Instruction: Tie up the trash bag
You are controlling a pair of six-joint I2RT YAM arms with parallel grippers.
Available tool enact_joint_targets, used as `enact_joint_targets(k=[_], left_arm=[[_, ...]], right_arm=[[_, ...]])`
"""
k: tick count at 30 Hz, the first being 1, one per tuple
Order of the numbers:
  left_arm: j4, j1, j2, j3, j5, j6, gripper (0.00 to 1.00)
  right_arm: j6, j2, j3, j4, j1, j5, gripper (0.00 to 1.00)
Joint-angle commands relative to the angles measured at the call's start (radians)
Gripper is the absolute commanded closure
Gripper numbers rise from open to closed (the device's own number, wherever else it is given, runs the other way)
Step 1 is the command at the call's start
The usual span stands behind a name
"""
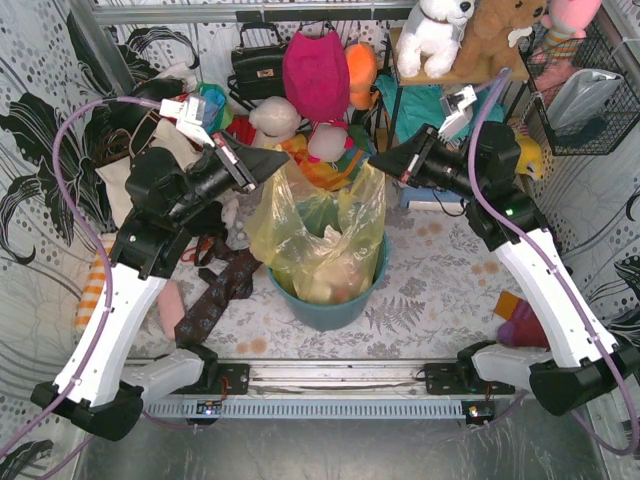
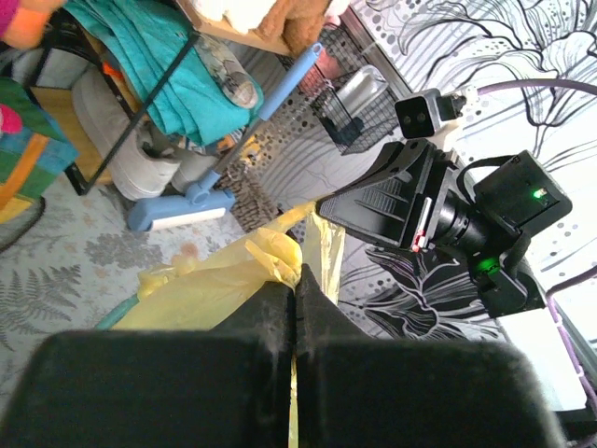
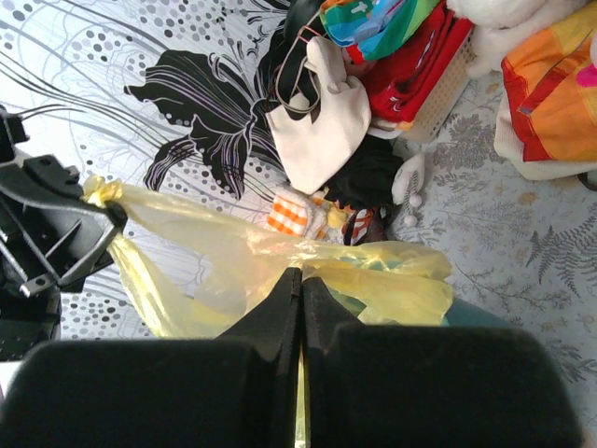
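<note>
Left gripper [image 1: 283, 160] and right gripper [image 1: 375, 160] both pinched tight on yellow plastic, each gripping a top corner of the trash bag [image 1: 315, 235]. Bag mouth stretched open between them, rest hanging just below the fingertips, down into the teal bin [image 1: 330, 310].

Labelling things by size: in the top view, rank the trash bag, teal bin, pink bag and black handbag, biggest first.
1. trash bag
2-3. pink bag and teal bin: too alike to rank, since the trash bag hides much of the bin
4. black handbag
</note>
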Motion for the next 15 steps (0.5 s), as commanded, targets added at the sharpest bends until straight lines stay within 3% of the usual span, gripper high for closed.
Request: enact_joint_targets(k=[1, 8, 15], left_arm=[[-0.028, 0.015, -0.016, 0.027, -0.069, 0.068, 1.0], [-0.029, 0.034, 0.006, -0.049, -0.097, 0.08, 1.0], [-0.084, 0.049, 0.061, -0.062, -0.115, 0.068, 1.0]], right_arm=[[-0.041, 0.053, 0.099, 0.013, 0.0, -0.011, 1.0], [-0.1, 0.134, 0.174, -0.044, 0.0, 0.0, 1.0], [-0.063, 0.124, 0.069, -0.016, 0.0, 0.015, 1.0]])
